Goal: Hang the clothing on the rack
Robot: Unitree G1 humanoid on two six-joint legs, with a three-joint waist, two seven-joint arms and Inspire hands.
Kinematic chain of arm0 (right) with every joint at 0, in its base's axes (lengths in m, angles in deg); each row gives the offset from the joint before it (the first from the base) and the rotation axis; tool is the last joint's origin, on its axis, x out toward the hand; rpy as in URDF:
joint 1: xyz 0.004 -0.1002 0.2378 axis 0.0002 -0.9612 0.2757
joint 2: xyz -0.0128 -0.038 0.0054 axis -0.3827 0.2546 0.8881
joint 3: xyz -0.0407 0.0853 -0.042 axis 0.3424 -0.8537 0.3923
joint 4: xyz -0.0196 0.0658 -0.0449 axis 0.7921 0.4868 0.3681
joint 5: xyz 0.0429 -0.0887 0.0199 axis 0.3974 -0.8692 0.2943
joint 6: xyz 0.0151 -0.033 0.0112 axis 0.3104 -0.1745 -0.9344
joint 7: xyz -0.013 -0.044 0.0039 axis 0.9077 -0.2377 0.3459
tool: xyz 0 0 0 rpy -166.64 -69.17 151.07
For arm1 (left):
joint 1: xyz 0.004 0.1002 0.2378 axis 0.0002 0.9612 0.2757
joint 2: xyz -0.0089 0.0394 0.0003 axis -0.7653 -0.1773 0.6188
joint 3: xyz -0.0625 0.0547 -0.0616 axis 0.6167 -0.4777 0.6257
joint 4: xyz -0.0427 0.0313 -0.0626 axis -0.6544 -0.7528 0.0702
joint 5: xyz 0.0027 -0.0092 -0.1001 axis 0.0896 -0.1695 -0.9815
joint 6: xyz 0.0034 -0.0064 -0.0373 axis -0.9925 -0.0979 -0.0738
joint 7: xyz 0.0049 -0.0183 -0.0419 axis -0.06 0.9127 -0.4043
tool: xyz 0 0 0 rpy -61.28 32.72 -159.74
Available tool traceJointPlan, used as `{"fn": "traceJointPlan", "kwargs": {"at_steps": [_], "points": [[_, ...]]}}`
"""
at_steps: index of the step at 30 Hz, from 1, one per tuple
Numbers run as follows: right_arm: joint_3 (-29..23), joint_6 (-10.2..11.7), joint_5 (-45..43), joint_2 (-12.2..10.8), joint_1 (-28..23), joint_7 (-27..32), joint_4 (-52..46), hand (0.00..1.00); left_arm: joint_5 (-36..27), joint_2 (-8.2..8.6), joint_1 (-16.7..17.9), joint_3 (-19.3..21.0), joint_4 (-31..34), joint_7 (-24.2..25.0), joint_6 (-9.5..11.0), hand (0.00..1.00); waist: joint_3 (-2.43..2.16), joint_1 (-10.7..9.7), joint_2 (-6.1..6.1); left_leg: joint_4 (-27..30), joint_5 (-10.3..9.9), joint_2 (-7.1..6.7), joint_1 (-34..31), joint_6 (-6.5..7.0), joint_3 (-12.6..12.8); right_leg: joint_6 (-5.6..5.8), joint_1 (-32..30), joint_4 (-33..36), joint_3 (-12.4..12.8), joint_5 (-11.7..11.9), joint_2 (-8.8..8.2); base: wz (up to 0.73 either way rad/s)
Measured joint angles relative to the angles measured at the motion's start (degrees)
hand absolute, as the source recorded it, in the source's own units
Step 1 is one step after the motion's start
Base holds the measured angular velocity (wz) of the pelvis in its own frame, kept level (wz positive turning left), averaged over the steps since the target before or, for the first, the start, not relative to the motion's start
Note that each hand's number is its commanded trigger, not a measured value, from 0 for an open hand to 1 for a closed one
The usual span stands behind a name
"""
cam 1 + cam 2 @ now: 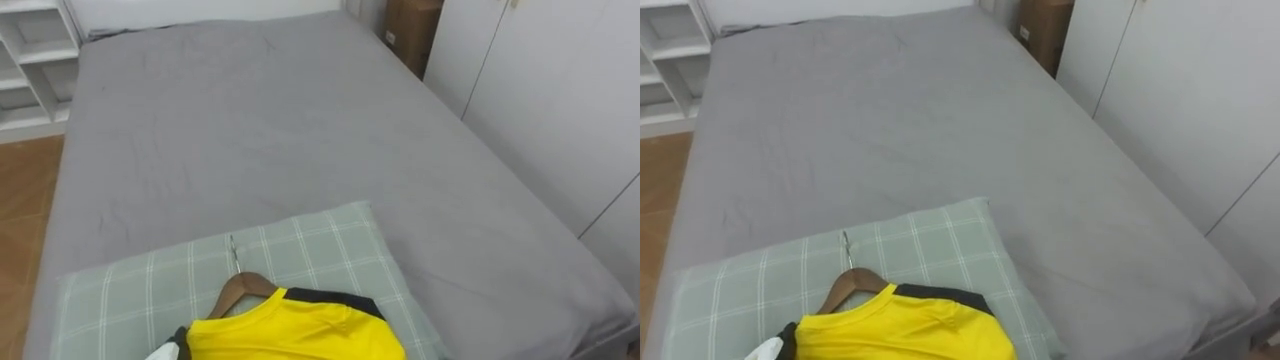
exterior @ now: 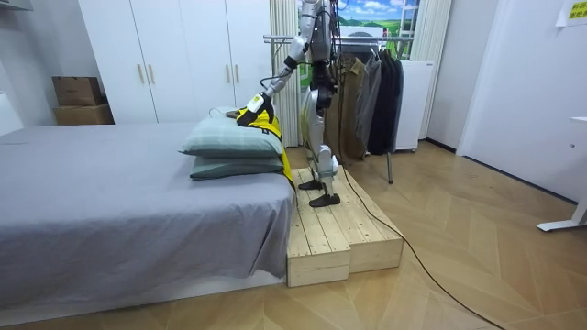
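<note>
The yellow shirt [image 1: 295,330], on a wooden hanger [image 1: 240,290], lies on the checked pillow [image 1: 330,245] at the frame's bottom edge. Apparently the left hand [image 2: 254,101] rests on it; its grip cannot be told.

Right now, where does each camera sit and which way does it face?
Left eye view: on the robot's head, looking down the bed over the pillow, yellow shirt and hanger; no body part is certain.
Right eye view: just beside it, same aim, same scene.
Room view: off the bed's long side, facing the wardrobe; robot on a wooden step, its head out of frame, one arm reaching to the shirt.
Shared by all: bed, pillow, shirt.
</note>
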Motion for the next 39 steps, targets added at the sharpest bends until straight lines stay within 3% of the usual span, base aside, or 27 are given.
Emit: {"fn": "traceJointPlan", "kwargs": {"at_steps": [1,3,4,6,13,22,24,30,39], "points": [[0.01,0.07,0.01,0.0,0.09,0.0,0.09,0.0,-0.01,0.0,-0.09,-0.01,0.0,0.0,0.0,0.04,0.0,-0.01,0.01,0.06,0.01,0.0,-0.21,0.01,-0.03,0.02,-0.17,0.0,0.01,0.04,-0.01,0.0],[0.06,0.17,0.04,0.0,0.29,0.0,0.44,0.0,-0.01,-0.03,-0.2,-0.01,0.0,0.0,0.0,0.29,0.02,-0.02,0.02,0.1,0.01,0.01,-0.35,0.01,-0.04,0.03,-0.34,0.0,-0.01,0.06,-0.01,0.0],[0.09,0.21,0.15,0.0,0.48,0.0,0.81,0.0,-0.02,-0.08,-0.26,-0.02,0.0,0.0,0.0,0.56,0.03,-0.02,0.04,0.1,0.01,0.02,-0.37,0.01,-0.05,0.02,-0.35,0.0,0.0,0.06,0.01,0.0],[0.13,0.29,0.48,0.0,0.64,0.0,1.21,0.0,-1.5,-0.48,-0.35,-0.38,0.0,-0.01,0.03,0.99,0.08,-0.12,0.09,0.1,0.01,0.06,-0.43,0.01,-0.06,0.02,-0.45,0.09,0.0,0.06,0.05,0.0],[0.21,0.94,1.2,0.14,0.82,0.1,1.58,0.0,-3.98,-3.94,-3.61,-1.11,-0.03,0.03,0.04,1.0,0.62,-0.25,0.62,0.34,0.01,0.1,-1.34,0.01,-0.06,-0.04,-1.19,0.14,0.01,0.12,0.11,0.0],[0.97,1.81,2.01,0.5,1.08,0.45,1.78,0.0,-4.11,-4.12,-3.66,-2.92,-0.07,0.1,0.19,1.0,0.7,-0.24,0.87,0.28,0.01,0.1,-1.35,0.01,-0.05,-0.04,-1.2,0.13,0.0,0.13,0.1,0.0],[1.34,2.06,2.0,0.53,1.07,0.58,1.78,0.0,-4.12,-4.22,-3.66,-3.38,-0.08,0.58,1.05,1.0,0.67,-0.27,0.97,0.28,0.01,0.09,-1.34,0.01,-0.05,-0.04,-1.2,0.08,0.01,0.13,0.1,0.0],[1.24,2.51,1.95,0.59,1.19,0.01,1.96,0.0,-3.91,-3.8,-3.64,-3.68,-1.12,0.69,2.12,1.0,0.53,-0.64,1.35,0.38,0.01,0.09,-1.17,0.01,-0.03,-0.03,-1.12,0.2,-0.06,0.18,0.04,0.0],[1.2,2.57,1.59,0.85,1.1,-0.42,2.09,0.0,-3.78,-2.93,-3.54,-4.34,-2.71,1.19,2.13,1.0,0.61,-1.66,1.49,0.5,0.05,0.13,-0.5,0.0,0.17,-0.04,-0.82,0.81,0.09,0.17,0.09,0.0]]}}
